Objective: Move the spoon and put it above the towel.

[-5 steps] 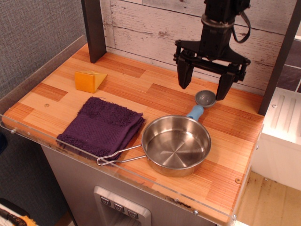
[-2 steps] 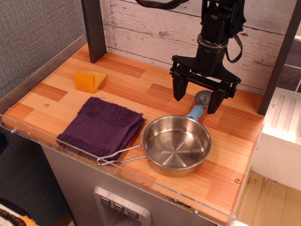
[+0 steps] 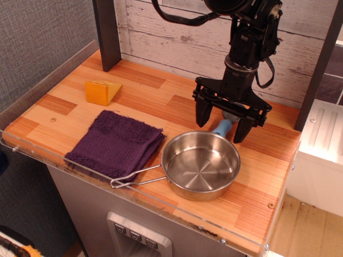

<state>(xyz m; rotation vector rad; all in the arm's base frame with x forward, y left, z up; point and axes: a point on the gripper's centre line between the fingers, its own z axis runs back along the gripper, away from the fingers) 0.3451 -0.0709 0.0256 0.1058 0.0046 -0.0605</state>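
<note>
Fingers: spread apart, straddling the spoon
Spoon: on tabletop, touching pan
Towel: left of pan

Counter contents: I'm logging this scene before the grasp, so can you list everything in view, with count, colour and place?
spoon: one, light-blue handle showing, bowl hidden behind the gripper, right rear of counter, beside the pan's far rim
towel: one, dark purple, folded, front left
pan: one, steel, wire handle pointing left along the towel's front edge, front centre
wedge block: one, yellow-orange, left rear
counter: one, striped wood
gripper: one, black, open, fingers straddling the spoon
</note>
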